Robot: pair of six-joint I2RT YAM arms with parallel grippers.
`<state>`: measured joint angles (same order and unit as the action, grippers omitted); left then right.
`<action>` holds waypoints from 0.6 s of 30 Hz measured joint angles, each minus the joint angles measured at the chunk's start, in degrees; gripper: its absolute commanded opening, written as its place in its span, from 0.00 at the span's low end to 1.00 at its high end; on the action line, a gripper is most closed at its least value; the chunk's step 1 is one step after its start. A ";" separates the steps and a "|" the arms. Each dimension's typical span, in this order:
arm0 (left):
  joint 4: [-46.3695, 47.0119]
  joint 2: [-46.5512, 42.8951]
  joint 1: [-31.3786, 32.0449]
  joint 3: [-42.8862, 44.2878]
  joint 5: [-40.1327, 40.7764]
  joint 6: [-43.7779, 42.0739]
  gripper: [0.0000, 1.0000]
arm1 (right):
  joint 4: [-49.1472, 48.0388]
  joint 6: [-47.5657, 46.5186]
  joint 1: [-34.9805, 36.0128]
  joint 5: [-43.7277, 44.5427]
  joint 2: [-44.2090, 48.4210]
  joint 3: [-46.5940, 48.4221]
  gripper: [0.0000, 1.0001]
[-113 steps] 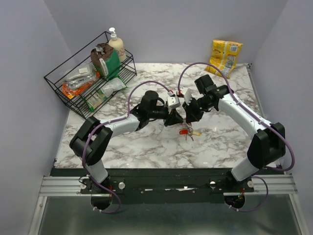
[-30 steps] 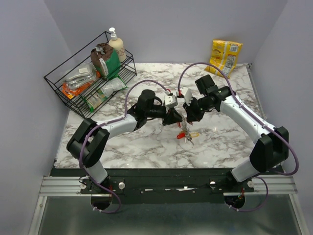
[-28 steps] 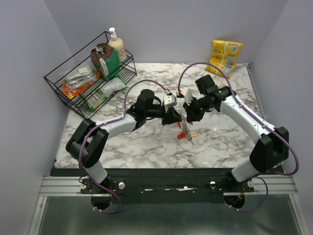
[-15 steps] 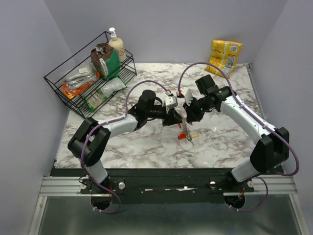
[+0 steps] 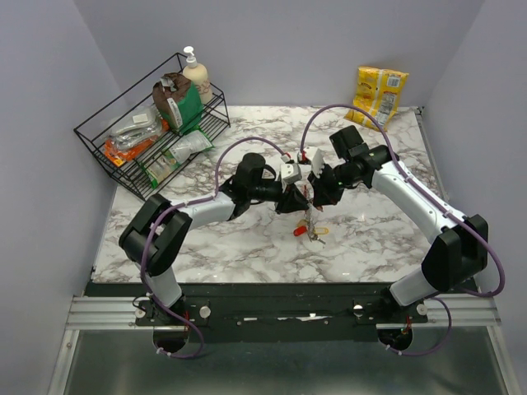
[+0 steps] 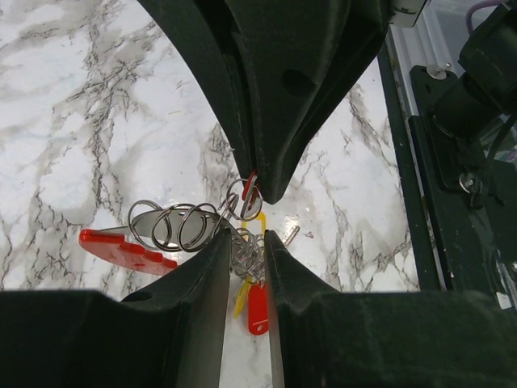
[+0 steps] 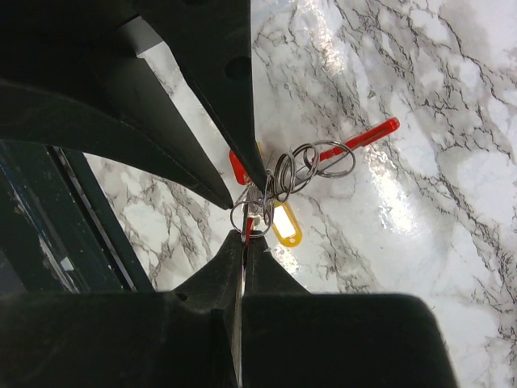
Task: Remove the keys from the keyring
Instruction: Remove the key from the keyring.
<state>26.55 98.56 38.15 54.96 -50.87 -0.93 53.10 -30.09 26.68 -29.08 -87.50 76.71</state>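
Keyring (image 7: 258,212) at right gripper (image 7: 245,236) tips

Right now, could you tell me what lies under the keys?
The marble table shows around and below the keys; the patch directly beneath them is hidden by the bunch itself.

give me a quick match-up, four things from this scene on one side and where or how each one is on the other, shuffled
Things:
1 pump bottle
2 yellow snack bag
3 keys
4 right hand

Place or state:
a far right corner of the table
b fingers pressed shut
c in the wire rack
d middle of the table, bunched on rings

Pairs: 1-c, 2-a, 3-d, 4-b
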 measured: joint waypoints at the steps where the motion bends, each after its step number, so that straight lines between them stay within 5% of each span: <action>1: 0.28 0.04 0.00 0.00 -0.24 0.48 0.28 | 0.00 0.00 0.00 -0.11 0.00 0.00 0.06; 18: 1.81 -2.82 -2.60 -0.46 -3.96 2.25 0.29 | -0.31 0.00 0.02 -0.09 0.17 -0.50 0.06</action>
<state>28.36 95.74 35.55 54.50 -54.83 1.32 52.80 -30.09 26.70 -29.17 -87.33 76.20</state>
